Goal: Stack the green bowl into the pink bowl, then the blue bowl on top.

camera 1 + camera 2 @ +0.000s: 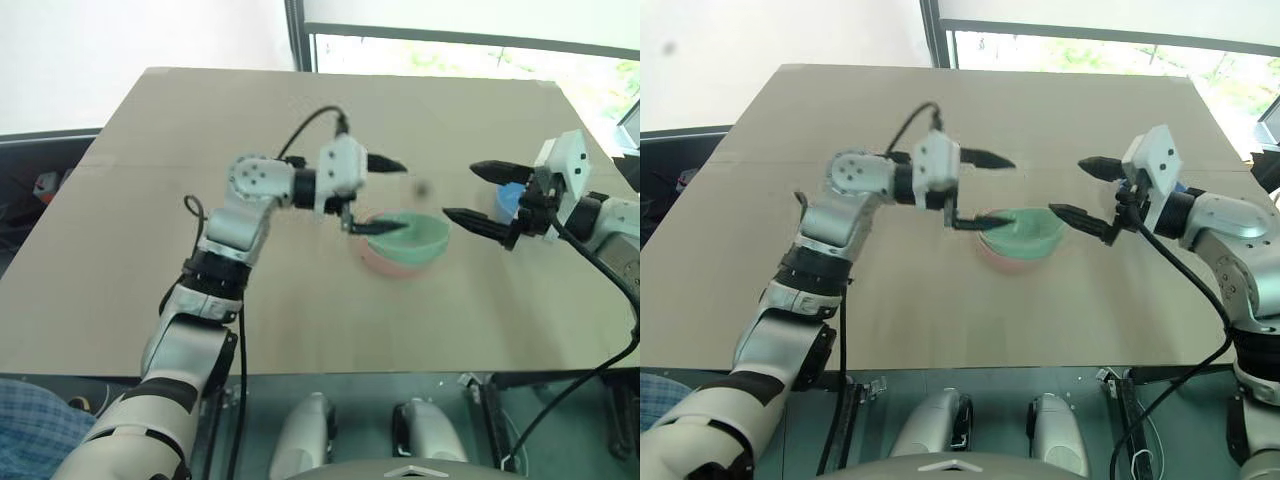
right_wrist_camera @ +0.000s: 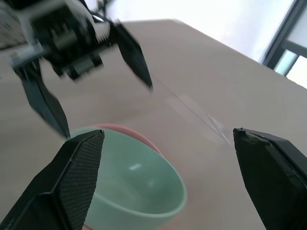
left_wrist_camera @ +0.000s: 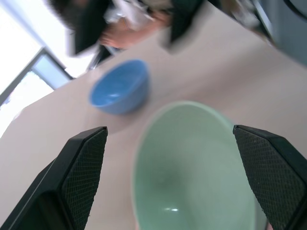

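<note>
You had the green bowl (image 1: 408, 236) nested in the pink bowl (image 1: 385, 262) mid-table. Left gripper (image 1: 378, 194) stood spread wide above it, gripping nothing; right gripper (image 1: 478, 196) gaped beside the blue bowl (image 1: 511, 199), unstacked at right.

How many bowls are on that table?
3. The green bowl sits inside the pink bowl mid-table; the blue bowl stands apart, behind the right gripper.
</note>
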Controlling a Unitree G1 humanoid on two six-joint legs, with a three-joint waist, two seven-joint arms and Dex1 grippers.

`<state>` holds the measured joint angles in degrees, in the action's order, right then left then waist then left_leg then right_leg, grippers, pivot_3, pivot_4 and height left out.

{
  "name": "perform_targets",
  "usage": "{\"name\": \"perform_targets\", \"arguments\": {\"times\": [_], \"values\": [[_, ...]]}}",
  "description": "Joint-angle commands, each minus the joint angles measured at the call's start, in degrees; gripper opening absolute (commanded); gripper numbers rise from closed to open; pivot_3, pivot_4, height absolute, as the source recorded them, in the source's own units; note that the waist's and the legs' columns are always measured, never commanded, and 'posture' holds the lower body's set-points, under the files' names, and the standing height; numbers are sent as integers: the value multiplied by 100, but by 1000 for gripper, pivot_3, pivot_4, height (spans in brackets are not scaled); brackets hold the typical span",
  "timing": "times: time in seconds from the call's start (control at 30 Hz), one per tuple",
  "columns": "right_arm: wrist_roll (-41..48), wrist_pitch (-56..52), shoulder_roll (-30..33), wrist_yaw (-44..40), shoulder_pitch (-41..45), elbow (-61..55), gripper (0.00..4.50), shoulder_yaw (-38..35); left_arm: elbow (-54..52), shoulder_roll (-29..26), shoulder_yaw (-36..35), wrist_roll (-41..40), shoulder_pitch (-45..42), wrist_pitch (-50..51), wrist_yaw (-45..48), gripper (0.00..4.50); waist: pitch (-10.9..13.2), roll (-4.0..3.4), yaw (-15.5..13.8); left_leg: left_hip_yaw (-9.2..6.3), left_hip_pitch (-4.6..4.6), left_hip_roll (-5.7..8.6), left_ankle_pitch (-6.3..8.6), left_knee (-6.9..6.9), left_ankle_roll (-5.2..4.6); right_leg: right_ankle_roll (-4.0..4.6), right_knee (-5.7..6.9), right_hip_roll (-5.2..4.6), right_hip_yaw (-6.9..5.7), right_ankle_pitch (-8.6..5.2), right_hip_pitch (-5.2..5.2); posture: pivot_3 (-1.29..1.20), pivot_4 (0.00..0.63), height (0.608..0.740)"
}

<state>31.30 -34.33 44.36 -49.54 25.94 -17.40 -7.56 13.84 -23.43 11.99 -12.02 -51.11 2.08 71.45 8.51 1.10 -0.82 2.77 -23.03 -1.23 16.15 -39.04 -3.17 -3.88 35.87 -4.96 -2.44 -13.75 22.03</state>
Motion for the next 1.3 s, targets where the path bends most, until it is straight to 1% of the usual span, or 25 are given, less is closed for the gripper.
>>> {"name": "perform_targets", "arguments": {"times": [0.03, 0.13, 0.2, 0.33, 0.43, 0.57, 0.67, 0.8, 0.83, 0.87, 0.9, 0.93, 0.97, 1.03, 1.07, 1.13, 1.17, 1.2, 1.3], "values": [[-918, 311, 352, 328, -48, 641, 4500, 180, -844, -363, -849, -986, 336, 1565, -384, 4431, -1, -1, 4, 0, 0, 1, 0, -1, 0, 0, 0, 0, -1, 0, -1, 0, 150, 740], [-1415, 532, 488, 376, -70, 1079, 4500, 391, -1327, -681, -1312, -1568, 676, 2649, -699, 4431, 1, -2, 39, 4, 2, -2, 0, 3, 0, 0, 0, 1, 3, 0, -1, 0, 150, 740], [-1724, 535, 592, 399, -40, 1398, 4500, 574, -1801, -1033, -1596, -2076, 998, 3215, -579, 4431, 1, -4, 53, 3, 2, -4, 0, 3, 1, -1, -1, 2, 2, -1, 1, 0, 150, 740], [-2040, 557, 615, 334, 79, 1830, 4500, 775, -2352, -1521, -1943, -2693, 1442, 3846, -487, 4431, 2, -4, 24, 4, 3, -3, 0, 2, 2, -1, -3, -2, 3, -1, 0, 0, 150, 740], [-2352, 790, 571, 336, 208, 2230, 4500, 982, -2561, -1786, -2125, -2868, 1694, 3990, -524, 4431, 2, -4, 6, 3, 8, -1, 0, -3, 3, -1, -7, -3, 3, -1, -7, 0, 150, 740], [-2700, 1088, 430, 425, 441, 2871, 4500, 1185, -2647, -1988, -2321, -3052, 1829, 4025, -528, 4431, 2, -4, 10, 3, 16, -1, 0, -7, 4, 0, -5, -1, 2, -1, -13, 0, 150, 740], [-3112, 1500, 341, 563, 656, 3553, 4500, 1400, -2661, -2119, -2381, -3137, 1890, 4017, -488, 4431, 3, -5, 22, 5, 16, -1, -1, -5, 5, 0, -7, 0, 3, -1, -13, 0, 150, 740], [-3338, 1835, 159, 587, 878, 4191, 4500, 1528, -2626, -2225, -2399, -3123, 1943, 3936, -498, 4431, 3, -6, 26, 6, 16, 1, 0, -1, 5, 0, -10, 0, 3, -1, -12, 0, 150, 740], [-3371, 1899, 136, 564, 912, 4244, 4106, 1553, -2643, -2240, -2413, -3147, 1960, 3943, -499, 4500, 3, -6, 37, 6, 16, 1, -1, 0, 5, 0, -10, 0, 3, -1, -12, 0, 150, 740], [-3397, 1952, 105, 559, 944, 4288, 3864, 1553, -2670, -2262, -2419, -3180, 1979, 3958, -490, 4500, 3, -6, 37, 7, 17, -1, -1, 0, 6, 0, -10, 0, 3, -1, -13, 0, 150, 740], [-3418, 1988, 81, 552, 966, 4320, 3532, 1545, -2689, -2277, -2423, -3203, 1992, 3966, -485, 4500, 3, -6, 37, 7, 17, -1, -1, -1, 6, 0, -9, 0, 3, -1, -13, 0, 150, 740], [-3439, 2024, 67, 533, 979, 4350, 3029, 1536, -2697, -2289, -2421, -3209, 2001, 3959, -491, 4500, 3, -6, 37, 7, 17, -1, -1, -2, 6, 0, -9, 0, 3, -1, -13, 0, 150, 740], [-3457, 2051, 57, 521, 988, 4376, 2837, 1528, -2697, -2299, -2416, -3210, 2006, 3948, -497, 4500, 3, -6, 36, 7, 17, -1, -1, -2, 6, 0, -8, 0, 3, -1, -13, 0, 150, 740], [-3490, 2092, 41, 503, 996, 4407, 2081, 1507, -2716, -2333, -2396, -3204, 2053, 3899, -449, 4500, 4, -6, 37, 7, 17, -1, -1, -2, 6, 0, -8, 0, 3, -1, -13, 0, 150, 740], [-3502, 2104, 33, 499, 994, 4408, 1521, 1494, -2720, -2338, -2384, -3191, 2073, 3869, -442, 4500, 4, -6, 37, 7, 17, -1, -1, -2, 6, 0, -8, 0, 3, -1, -13, 0, 150, 740], [-3519, 2114, 21, 492, 984, 4397, 781, 1471, -2724, -2354, -2357, -3169, 2099, 3821, -408, 4500, 4, -7, 37, 7, 16, -1, -1, -1, 6, 0, -9, 0, 3, -1, -13, 0, 150, 740], [-3526, 2118, 16, 489, 981, 4396, 311, 1463, -2725, -2358, -2350, -3166, 2105, 3809, -399, 4500, 4, -7, 40, 7, 16, -1, -1, -1, 6, 0, -9, 0, 3, -1, -13, 0, 150, 740], [-3529, 2115, 19, 484, 951, 4361, 26, 1451, -2724, -2354, -2349, -3173, 2102, 3808, -399, 4500, 3, -6, 48, 7, 16, -1, -1, -1, 6, 0, -9, 0, 3, -1, -13, 0, 150, 740], [-3527, 2107, 44, 475, 878, 4276, 26, 1398, -2686, -2315, -2326, -3170, 2064, 3784, -413, 4500, 4, -7, 46, 7, 17, -1, -1, -2, 6, 0, -8, 0, 3, -1, -14, 0, 150, 740]]}}
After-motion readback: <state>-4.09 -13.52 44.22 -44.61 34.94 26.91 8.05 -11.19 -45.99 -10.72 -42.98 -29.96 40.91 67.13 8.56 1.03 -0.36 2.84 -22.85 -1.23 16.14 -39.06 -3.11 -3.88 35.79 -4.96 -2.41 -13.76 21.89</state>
